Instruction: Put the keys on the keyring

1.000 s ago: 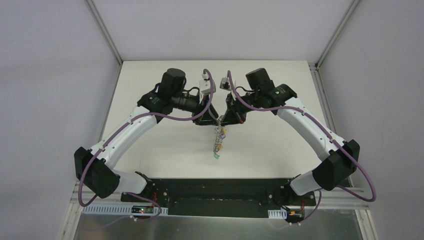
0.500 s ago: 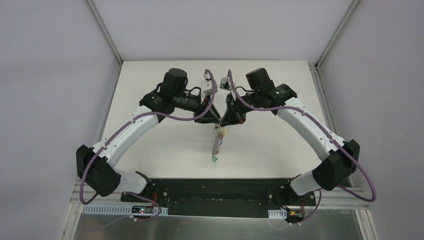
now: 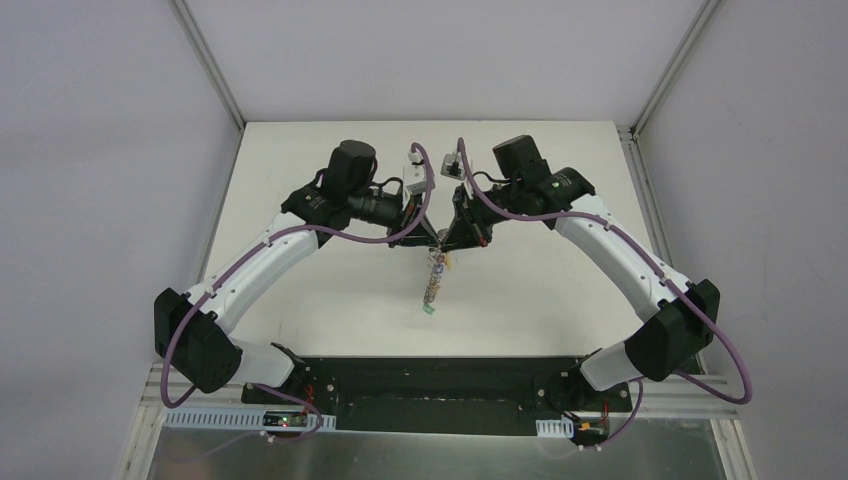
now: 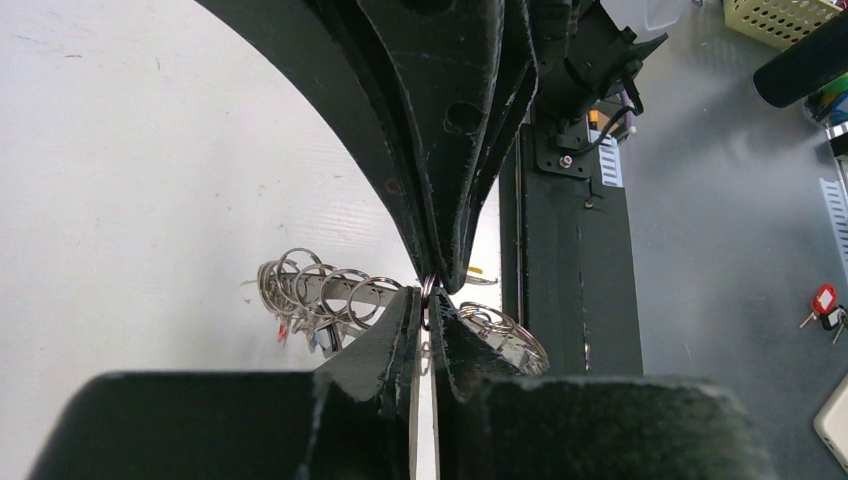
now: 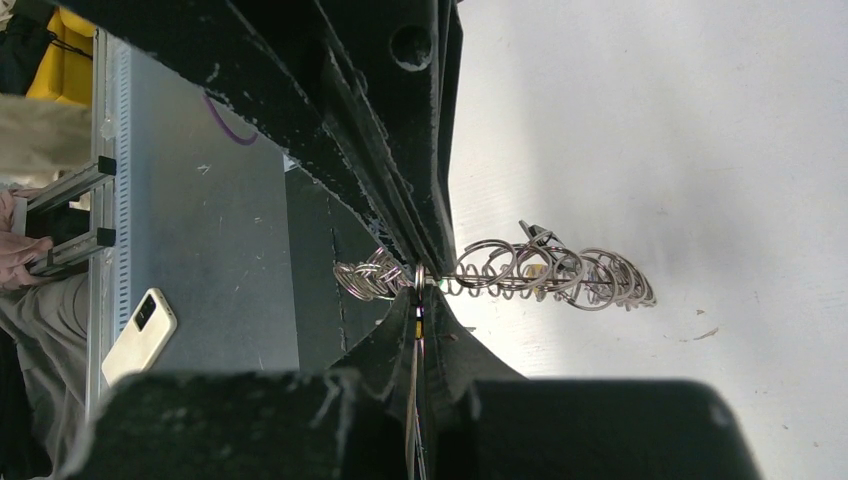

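My left gripper [image 3: 428, 234] and right gripper [image 3: 446, 236] meet tip to tip above the middle of the white table. The keyring [image 3: 433, 280] hangs below them, edge-on, with a green-headed key [image 3: 429, 311] at its lower end. In the left wrist view my left gripper [image 4: 428, 297] is shut on a small wire loop [image 4: 427, 288] of the keyring [image 4: 320, 295]. In the right wrist view my right gripper [image 5: 419, 292] is shut, with a thin wire ring between the fingers, at the keyring's fringe of loops [image 5: 540, 272].
The black base rail [image 3: 430, 375] runs along the near table edge. Beyond it, off the table, lie a red key fob [image 4: 822, 300], a yellow basket [image 4: 780, 15] and a phone [image 5: 140, 335]. A person's hand [image 5: 20, 250] shows at the far left.
My left gripper has closed its fingers. The hanging keyring shifted slightly with it. The right arm has hardly moved.
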Available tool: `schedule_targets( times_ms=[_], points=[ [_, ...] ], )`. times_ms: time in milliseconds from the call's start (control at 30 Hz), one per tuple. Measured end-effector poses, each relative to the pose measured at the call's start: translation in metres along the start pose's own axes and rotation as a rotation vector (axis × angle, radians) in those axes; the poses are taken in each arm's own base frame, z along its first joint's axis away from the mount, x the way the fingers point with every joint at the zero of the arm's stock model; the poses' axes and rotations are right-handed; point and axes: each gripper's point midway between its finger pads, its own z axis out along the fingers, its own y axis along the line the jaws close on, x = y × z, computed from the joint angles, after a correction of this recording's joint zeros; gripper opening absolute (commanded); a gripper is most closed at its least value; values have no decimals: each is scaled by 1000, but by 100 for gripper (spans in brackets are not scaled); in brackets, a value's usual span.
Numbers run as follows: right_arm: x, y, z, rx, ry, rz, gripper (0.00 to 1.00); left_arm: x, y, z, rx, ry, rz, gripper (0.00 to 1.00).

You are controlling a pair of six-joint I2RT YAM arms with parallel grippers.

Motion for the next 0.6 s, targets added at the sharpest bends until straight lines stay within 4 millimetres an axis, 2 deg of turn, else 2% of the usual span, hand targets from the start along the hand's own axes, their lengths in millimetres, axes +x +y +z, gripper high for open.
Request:
schedule_targets(
  times_ms=[267, 400, 600],
  points=[
    [0, 0, 0, 1, -1, 3, 0, 0, 0, 0, 0, 0, -15, 0],
    [-1, -2, -2, 2, -8, 12, 14, -1, 0, 0, -1, -4, -16, 0],
    [-14, -7, -14, 1, -72, 24, 27, -5, 1, -1, -7, -17, -54, 0]
  ],
)
